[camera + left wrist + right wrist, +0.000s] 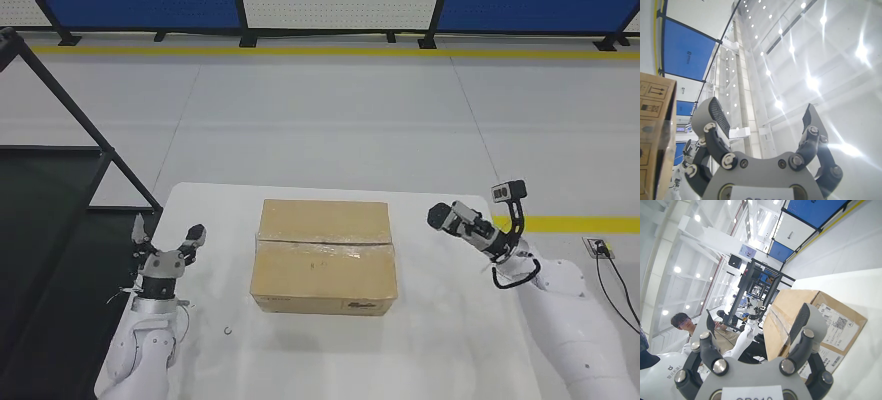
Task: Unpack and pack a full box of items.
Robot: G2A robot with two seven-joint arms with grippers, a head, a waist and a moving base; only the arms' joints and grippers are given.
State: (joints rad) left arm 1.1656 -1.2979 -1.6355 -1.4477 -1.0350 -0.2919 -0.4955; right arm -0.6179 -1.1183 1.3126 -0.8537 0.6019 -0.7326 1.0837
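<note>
On your left gripper the fingers are spread wide with nothing between them, tips pointing up. It sits by the table's left edge, apart from the box, whose end face shows just beside it in the left wrist view. Your right gripper is likewise released and empty, its ribbed pads facing each other across a wide gap. It hangs over the table near the far right corner, aimed at the box's right end but clear of it. The cardboard box rests in the middle of the table, nearer the far edge. Its flaps are closed under clear tape along the top seam, and a white label covers part of its right end.
</note>
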